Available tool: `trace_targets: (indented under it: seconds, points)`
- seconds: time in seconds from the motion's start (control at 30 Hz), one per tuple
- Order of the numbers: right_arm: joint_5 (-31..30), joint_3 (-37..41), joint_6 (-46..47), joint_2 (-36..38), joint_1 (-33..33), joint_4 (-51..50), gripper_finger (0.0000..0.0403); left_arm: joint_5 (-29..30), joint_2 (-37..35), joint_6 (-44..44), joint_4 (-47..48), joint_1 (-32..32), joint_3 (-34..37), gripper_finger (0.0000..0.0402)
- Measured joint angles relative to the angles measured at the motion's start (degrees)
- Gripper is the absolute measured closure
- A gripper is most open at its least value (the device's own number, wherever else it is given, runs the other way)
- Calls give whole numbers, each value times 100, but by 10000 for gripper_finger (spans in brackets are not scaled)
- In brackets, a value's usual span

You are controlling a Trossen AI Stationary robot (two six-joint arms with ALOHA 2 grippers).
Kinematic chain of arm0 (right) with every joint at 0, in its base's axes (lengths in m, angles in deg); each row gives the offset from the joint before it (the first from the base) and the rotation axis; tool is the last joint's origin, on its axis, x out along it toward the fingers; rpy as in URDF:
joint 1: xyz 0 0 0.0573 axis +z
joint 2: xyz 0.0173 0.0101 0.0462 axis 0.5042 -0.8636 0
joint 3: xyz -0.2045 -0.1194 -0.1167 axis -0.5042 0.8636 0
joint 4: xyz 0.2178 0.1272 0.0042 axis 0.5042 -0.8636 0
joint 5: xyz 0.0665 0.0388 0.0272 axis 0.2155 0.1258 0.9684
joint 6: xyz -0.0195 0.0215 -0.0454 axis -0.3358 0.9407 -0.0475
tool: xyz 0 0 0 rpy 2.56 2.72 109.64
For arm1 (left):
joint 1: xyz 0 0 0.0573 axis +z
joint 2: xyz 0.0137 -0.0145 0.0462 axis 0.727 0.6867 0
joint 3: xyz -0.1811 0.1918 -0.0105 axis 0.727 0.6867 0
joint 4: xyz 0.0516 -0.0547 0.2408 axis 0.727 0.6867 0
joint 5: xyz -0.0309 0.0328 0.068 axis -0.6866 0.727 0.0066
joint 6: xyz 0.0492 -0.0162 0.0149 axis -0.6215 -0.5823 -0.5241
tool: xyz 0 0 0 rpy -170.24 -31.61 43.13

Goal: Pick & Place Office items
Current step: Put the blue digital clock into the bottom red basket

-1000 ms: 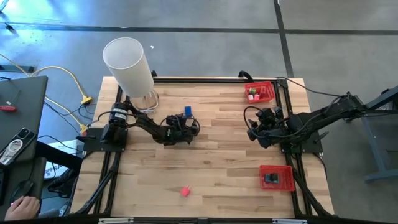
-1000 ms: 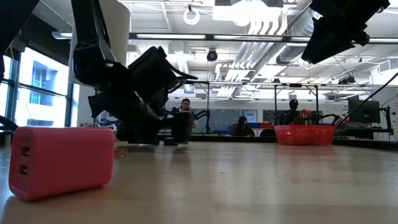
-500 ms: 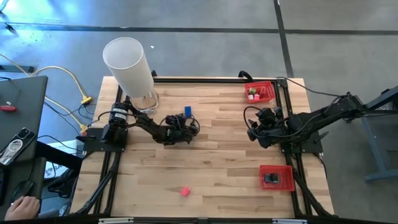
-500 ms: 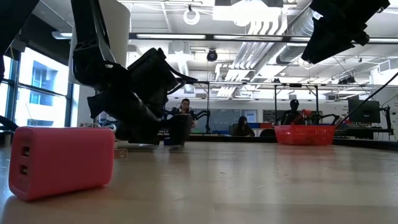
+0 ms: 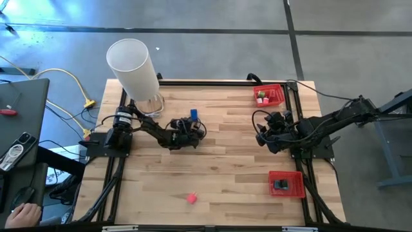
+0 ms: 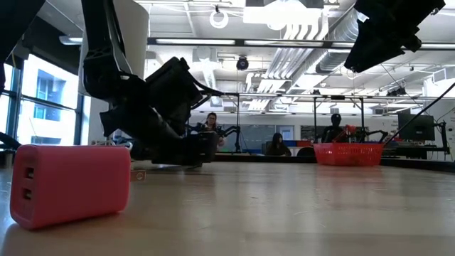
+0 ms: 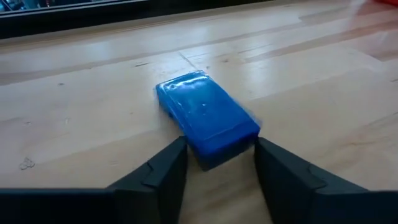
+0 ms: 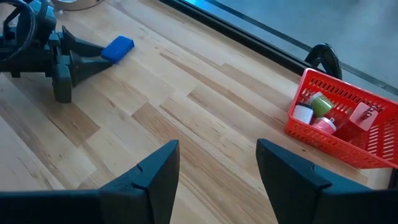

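From above, the left tool (image 5: 190, 124) is reaching the blue item (image 5: 194, 115) on the worktop (image 5: 219, 167). In its wrist view, spread fingers (image 7: 163, 172) are flanking that item's near end without gripping. The right tool (image 8: 214, 171) is hovering, fingers apart.

no legible txt or labels
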Motion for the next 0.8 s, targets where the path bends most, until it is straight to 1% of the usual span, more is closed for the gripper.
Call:
trace_targets:
  seconds: [0.47, 0.57, 0.8]
  points:
    - [2, 0, 0, -118, 0, 0, 202, -239, -2, -208, 9, -24, -4, 300]
    - [2, 0, 0, -201, 0, 2, 202, -247, -2, -207, 10, -26, -4, 307]
    - [4, 0, -33, -205, 0, 24, 202, -250, -2, -208, 22, -26, -4, 308]
